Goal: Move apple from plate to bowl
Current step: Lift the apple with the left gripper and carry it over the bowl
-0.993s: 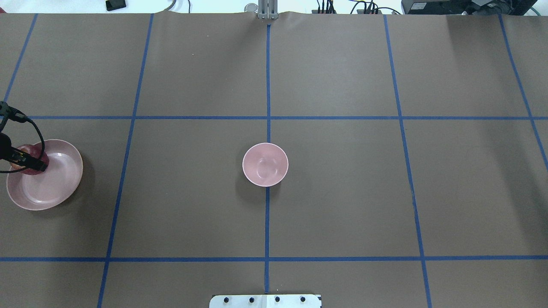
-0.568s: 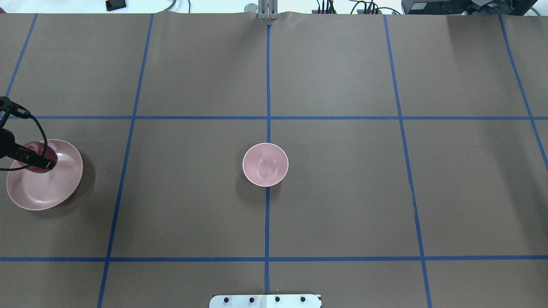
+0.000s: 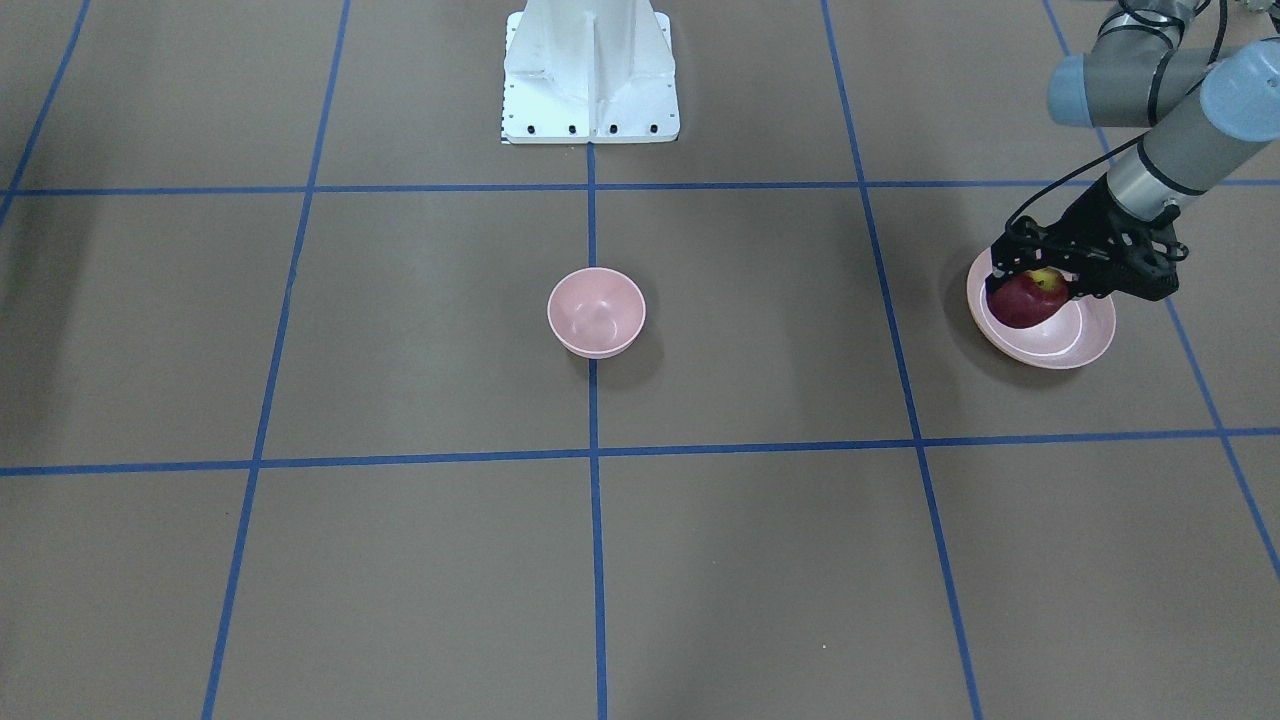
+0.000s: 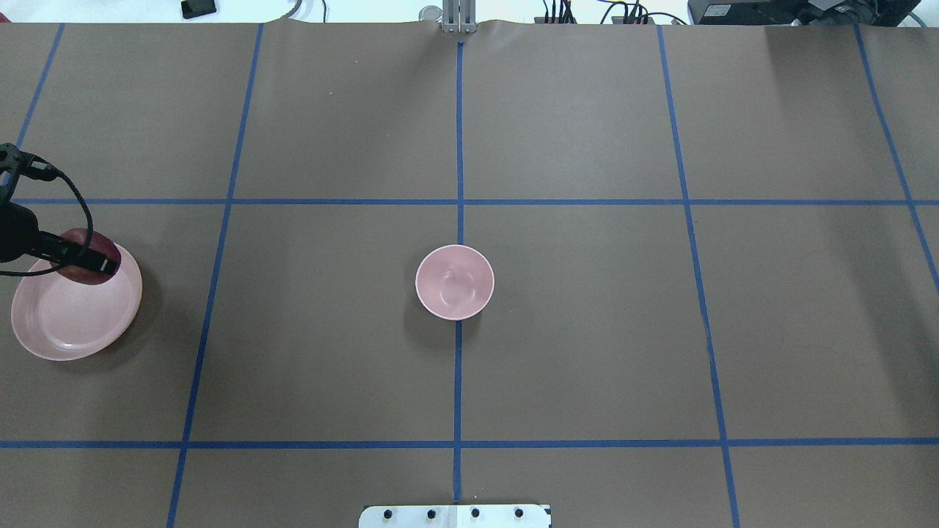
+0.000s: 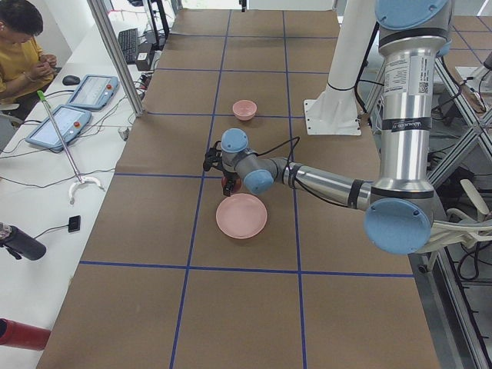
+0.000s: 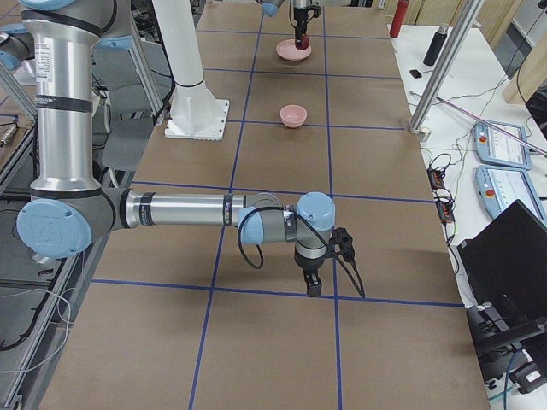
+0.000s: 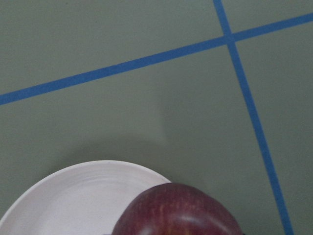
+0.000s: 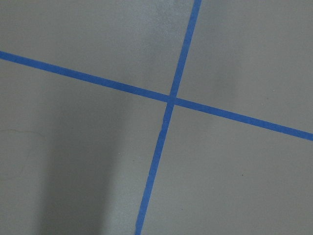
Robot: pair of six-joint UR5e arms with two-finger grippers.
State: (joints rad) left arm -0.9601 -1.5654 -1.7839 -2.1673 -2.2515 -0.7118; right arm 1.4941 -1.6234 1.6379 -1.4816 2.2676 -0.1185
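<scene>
Dark red against pale pink: from across the table, the apple [image 3: 1022, 302] hangs in the left gripper [image 3: 1035, 290]. Its black fingers [image 3: 996, 272] are clamped on the fruit's two sides, a hold that looks meant for carrying. The apple is over the plate [image 3: 1085, 345] at its 10 o'clock rim and appears raised off the dish's floor. The bowl [image 3: 596, 312] stands mouth-up at 9 o'clock from the plate, well apart. It sits on a blue tape line [image 3: 592, 520] of the brown-papered table [image 3: 400, 560], presumably set there as an open target.

From overhead the layout flips: the plate lies at 9 o'clock from the bowl, with the apple at the plate's 1 o'clock edge.

From the table's left end, the near arm reaches out low. The apple is a dark spot beneath its wrist at the plate's 11 o'clock, and the bowl is beyond at 12.

From the right end, the right gripper [image 6: 314, 286] points down at the paper beside a tape line, well apart from bowl and plate. Whether its fingers are apart or together cannot be told. The distance probably keeps the carrying lane free.

The left wrist camera shows the apple's rounded top at 6 o'clock over the plate's curved rim. The right wrist camera shows only crossed tape.

The count: one apple, one plate, one bowl, two grippers.
</scene>
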